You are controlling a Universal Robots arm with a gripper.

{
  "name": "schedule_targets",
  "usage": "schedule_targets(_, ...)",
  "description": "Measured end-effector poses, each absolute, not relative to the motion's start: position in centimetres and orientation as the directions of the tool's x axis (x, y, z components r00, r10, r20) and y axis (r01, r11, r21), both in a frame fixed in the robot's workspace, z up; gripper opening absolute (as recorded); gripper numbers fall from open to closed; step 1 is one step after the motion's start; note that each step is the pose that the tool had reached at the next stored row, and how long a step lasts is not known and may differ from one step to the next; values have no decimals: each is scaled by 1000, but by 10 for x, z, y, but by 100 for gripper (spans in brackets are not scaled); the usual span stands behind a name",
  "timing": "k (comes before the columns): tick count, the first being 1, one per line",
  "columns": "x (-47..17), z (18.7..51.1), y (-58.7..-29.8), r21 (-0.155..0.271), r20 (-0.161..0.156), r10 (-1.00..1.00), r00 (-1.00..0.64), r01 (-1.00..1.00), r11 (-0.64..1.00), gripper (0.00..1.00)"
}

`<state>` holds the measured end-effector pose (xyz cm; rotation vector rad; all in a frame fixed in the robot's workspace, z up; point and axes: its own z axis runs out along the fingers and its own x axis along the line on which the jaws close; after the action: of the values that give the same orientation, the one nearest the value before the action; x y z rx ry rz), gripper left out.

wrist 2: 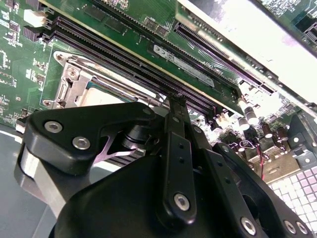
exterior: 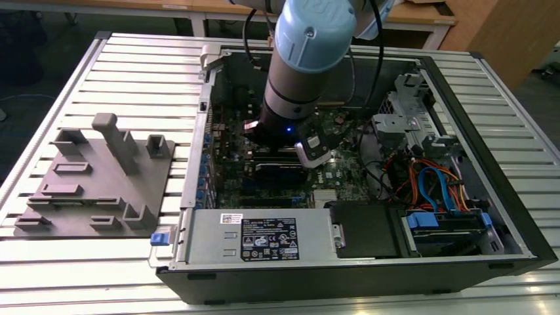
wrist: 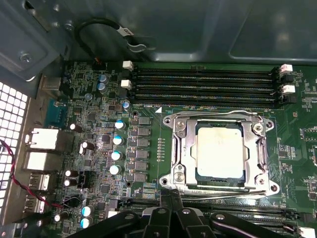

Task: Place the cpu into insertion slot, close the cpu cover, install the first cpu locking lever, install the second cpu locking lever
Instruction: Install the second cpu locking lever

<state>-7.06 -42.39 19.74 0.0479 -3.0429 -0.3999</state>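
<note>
First wrist view: chip [wrist: 220, 151] seated in socket [wrist: 184, 148], right of centre, metal cover [wrist: 218, 120] down around it. Gripper [wrist: 171, 198] at lower edge, fingers pressed together, holding nothing. Thin springy steel levers; best pushed near hooked ends.

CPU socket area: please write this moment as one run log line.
silvery square cpu: seated in insertion slot | silver windowed cpu cover: closed | black gripper: at socket edge
</note>
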Motion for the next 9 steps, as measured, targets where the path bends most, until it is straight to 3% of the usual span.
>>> schedule_targets(9,-71,196,-427,274,67,-41,-997,-22,962,10)
